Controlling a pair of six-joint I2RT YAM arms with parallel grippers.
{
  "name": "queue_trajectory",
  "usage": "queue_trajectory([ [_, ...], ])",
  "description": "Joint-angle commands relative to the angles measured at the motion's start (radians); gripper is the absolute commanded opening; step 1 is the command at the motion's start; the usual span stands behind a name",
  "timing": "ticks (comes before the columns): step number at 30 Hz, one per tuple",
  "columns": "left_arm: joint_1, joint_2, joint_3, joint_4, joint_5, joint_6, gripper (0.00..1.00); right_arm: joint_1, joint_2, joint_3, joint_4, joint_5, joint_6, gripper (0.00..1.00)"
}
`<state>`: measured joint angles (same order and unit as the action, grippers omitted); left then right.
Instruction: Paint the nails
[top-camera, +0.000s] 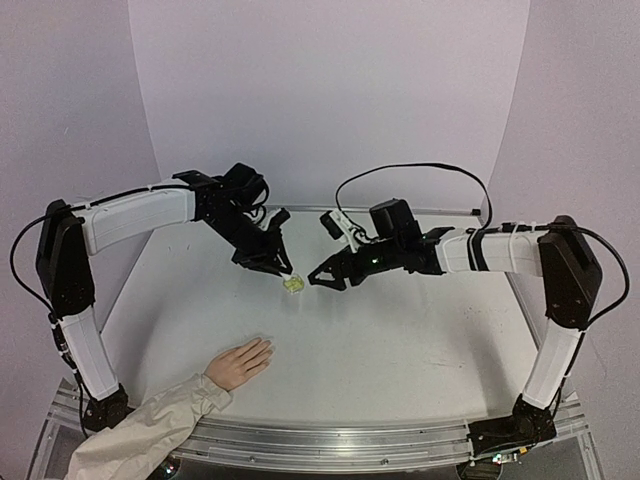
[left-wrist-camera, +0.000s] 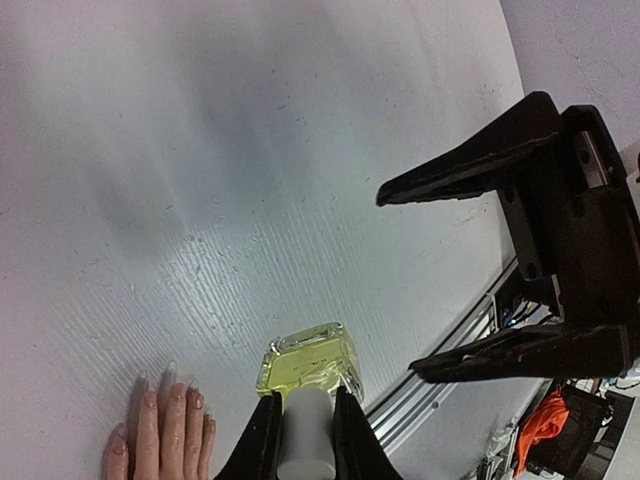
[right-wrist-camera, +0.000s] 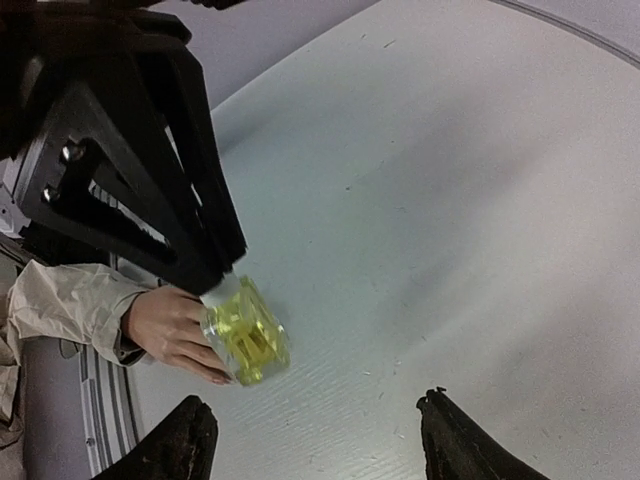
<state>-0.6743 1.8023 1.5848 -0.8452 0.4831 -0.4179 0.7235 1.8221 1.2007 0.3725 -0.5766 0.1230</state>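
- left claw (left-wrist-camera: 306, 400) pinches the white cap of the bottle (left-wrist-camera: 308, 362) at mid worktop (top-camera: 400, 340).
- right claw (right-wrist-camera: 315, 400) wide, empty, near the bottle.
- nails (left-wrist-camera: 170, 374) on the hand (top-camera: 238, 362), near-left edge.

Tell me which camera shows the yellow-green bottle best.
The left wrist view: the bottle sits close and sharp, its white cap pinched by the left hand. The right wrist view shows it slightly blurred, cap partly hidden behind that hand. The top view gives only a tiny yellow speck.

High rear camera overlooks the table (top-camera: 400, 350); both near wrist cameras share the bottle (left-wrist-camera: 305, 365).
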Motion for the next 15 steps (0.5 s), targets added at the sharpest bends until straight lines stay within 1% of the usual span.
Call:
queue_trajectory([
  [1, -0.017, 0.008, 0.062, 0.023, 0.042, -0.033, 0.0, 0.026, 0.017, 0.024, 0.122, -0.112, 0.008, 0.68],
  [4, -0.019, 0.009, 0.061, 0.027, 0.05, -0.035, 0.0, 0.031, 0.033, 0.01, 0.162, -0.147, 0.022, 0.62],
  [10, -0.019, 0.012, 0.064, 0.033, 0.069, -0.034, 0.0, 0.04, 0.061, 0.003, 0.197, -0.193, 0.03, 0.58],
  [12, -0.019, 0.014, 0.068, 0.033, 0.071, -0.035, 0.0, 0.042, 0.071, 0.005, 0.198, -0.193, 0.029, 0.54],
  [15, -0.019, 0.013, 0.07, 0.034, 0.072, -0.035, 0.0, 0.044, 0.088, 0.01, 0.198, -0.201, 0.03, 0.51],
])
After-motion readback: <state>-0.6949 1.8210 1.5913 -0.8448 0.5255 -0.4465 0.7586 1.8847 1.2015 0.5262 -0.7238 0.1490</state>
